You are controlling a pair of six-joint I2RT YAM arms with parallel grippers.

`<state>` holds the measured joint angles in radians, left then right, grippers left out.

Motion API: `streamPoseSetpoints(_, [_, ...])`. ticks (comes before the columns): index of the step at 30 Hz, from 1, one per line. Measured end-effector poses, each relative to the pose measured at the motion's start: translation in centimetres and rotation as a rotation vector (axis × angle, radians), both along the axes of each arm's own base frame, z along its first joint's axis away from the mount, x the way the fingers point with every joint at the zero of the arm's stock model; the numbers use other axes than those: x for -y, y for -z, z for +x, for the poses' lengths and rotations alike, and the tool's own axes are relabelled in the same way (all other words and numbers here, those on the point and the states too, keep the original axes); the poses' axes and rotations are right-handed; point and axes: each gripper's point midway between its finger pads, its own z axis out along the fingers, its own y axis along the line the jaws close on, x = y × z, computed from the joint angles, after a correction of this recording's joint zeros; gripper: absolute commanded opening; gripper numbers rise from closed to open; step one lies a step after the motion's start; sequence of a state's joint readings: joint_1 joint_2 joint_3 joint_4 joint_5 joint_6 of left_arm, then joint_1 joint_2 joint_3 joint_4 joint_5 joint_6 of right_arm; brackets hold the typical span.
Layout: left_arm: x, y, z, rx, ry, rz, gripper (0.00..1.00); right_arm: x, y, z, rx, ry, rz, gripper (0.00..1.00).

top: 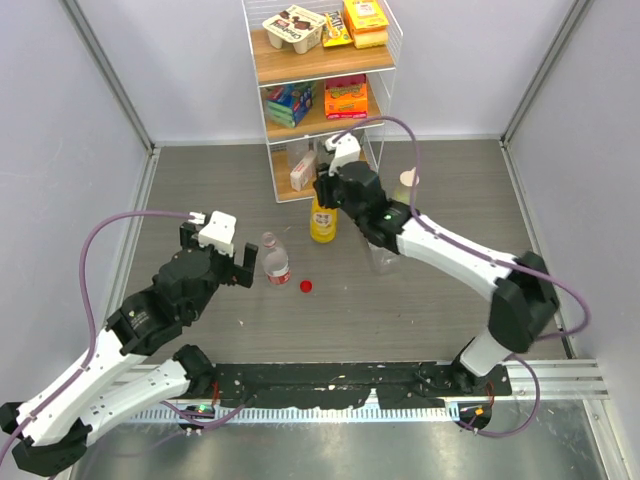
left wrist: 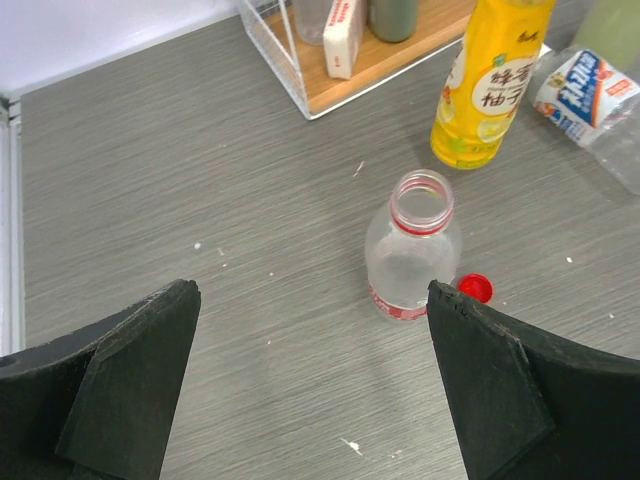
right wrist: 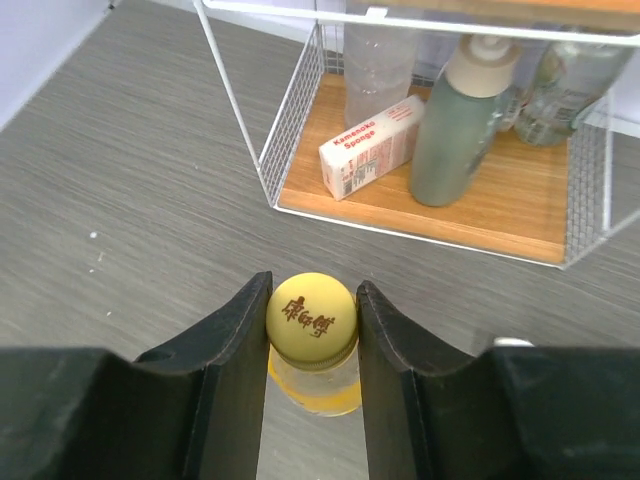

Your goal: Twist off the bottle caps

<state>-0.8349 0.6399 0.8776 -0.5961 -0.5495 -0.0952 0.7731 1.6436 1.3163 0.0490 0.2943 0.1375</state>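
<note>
From the top camera you see the red-label bottle [top: 275, 262] standing open-mouthed on the counter [top: 200, 180]. Its red cap [top: 306, 285] lies near it to the right, so count one of three done. Your left claw [top: 218, 252] sits just beside that bottle, spread and holding nothing. Your right claw [top: 328, 190] is down over the top of the yellow juice bottle [top: 323, 225] in front of the wire rack [top: 320, 70]. The blue-and-white-label bottle [top: 383, 258] is mostly hidden under the right forearm, so you cannot tell here whether its cap is on. In the left wrist view, the left claw [left wrist: 315, 390] is wide apart and empty. The red-label bottle [left wrist: 410, 255] stands beyond its fingers with a bare neck, and the red cap [left wrist: 476, 288] rests on the counter right at its base. The juice bottle [left wrist: 490, 90] stands farther back with its top cut off. The blue-and-white-label bottle [left wrist: 585, 95] shows at the right edge, its cap out of frame. In the right wrist view, your right claw [right wrist: 312, 300] is closed on the yellow cap [right wrist: 312, 312], a finger pressed against each side. The cap sits on the juice bottle [right wrist: 315, 385], so judge this second one in hand but not yet off. The third bottle looks untouched, and its cap probably remains for you.
</note>
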Motion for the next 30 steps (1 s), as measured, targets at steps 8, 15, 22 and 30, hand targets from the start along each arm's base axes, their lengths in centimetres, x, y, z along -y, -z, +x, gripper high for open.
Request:
streamPoseSetpoints(8, [2.7,0.3,-0.6,-0.026,0.155,-0.014,1.0,5.9,-9.9,-6.1,0.121,0.001,0.133,0.01])
streamPoseSetpoints(15, [7.9,-0.3,-1.6,-0.108,0.383,-0.063,1.0,9.0,-12.8,-11.0,0.135,-0.052,0.203,0.01])
streamPoseSetpoints(22, [11.9,-1.6,-3.5,-0.124,0.597,-0.161,1.0,9.3,-11.6,-13.7,0.065,-0.133,0.217,0.02])
streamPoseSetpoints(30, [15.6,-2.8,-5.2,-0.142,0.798,-0.256,1.0,8.5,-12.3,-17.0,0.009,-0.267,0.283,0.01])
